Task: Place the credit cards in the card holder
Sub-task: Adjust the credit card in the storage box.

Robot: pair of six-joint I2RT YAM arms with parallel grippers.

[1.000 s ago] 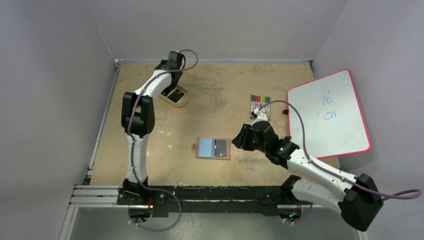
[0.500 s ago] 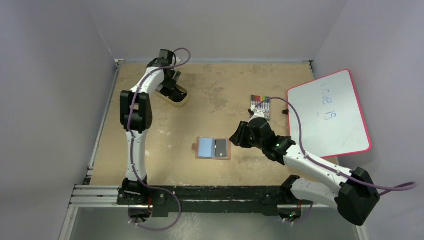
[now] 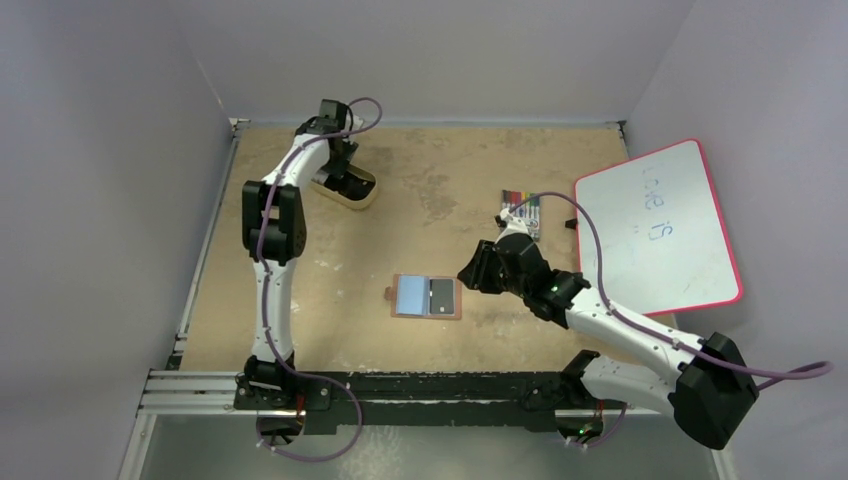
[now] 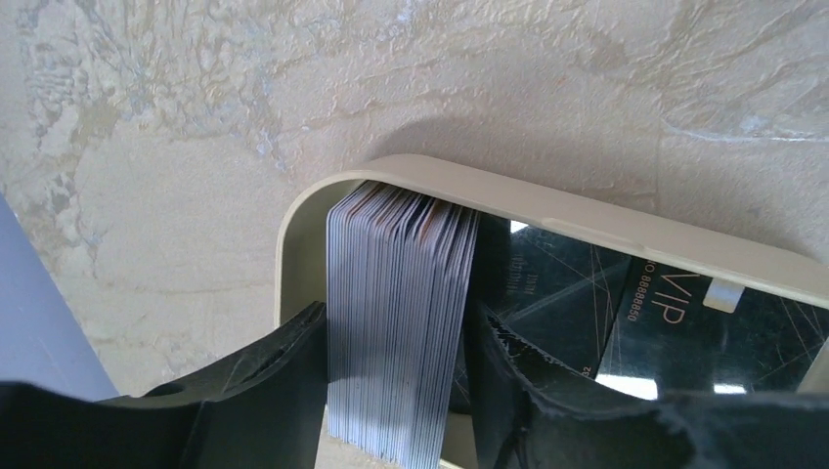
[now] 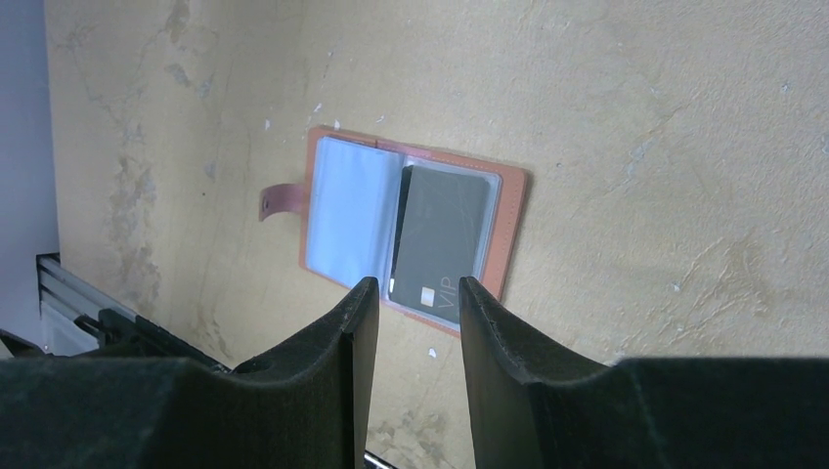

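Observation:
The card holder [image 3: 428, 296] lies open at the table's middle, brown with blue-grey pockets. One black card [image 5: 440, 239] sits in its right pocket. A thick stack of credit cards [image 4: 396, 322] stands on edge at the end of the tan tray [image 4: 587, 220], and black VIP cards [image 4: 626, 303] lie flat beside it. My left gripper [image 4: 401, 327] is down in the tray [image 3: 365, 200], open, its fingers either side of the stack with a small gap on the right. My right gripper [image 5: 418, 288] is open and empty, hovering just right of the holder [image 5: 332, 210].
A pack of coloured markers [image 3: 520, 208] lies at the right of the table's middle. A pink-framed whiteboard [image 3: 655, 230] leans at the right edge. Grey walls close in the back and sides. The rail [image 3: 200, 385] runs along the near edge.
My left wrist has swung left and lowered into the tray, around the card stack. My right gripper has edged a little left, toward the holder.

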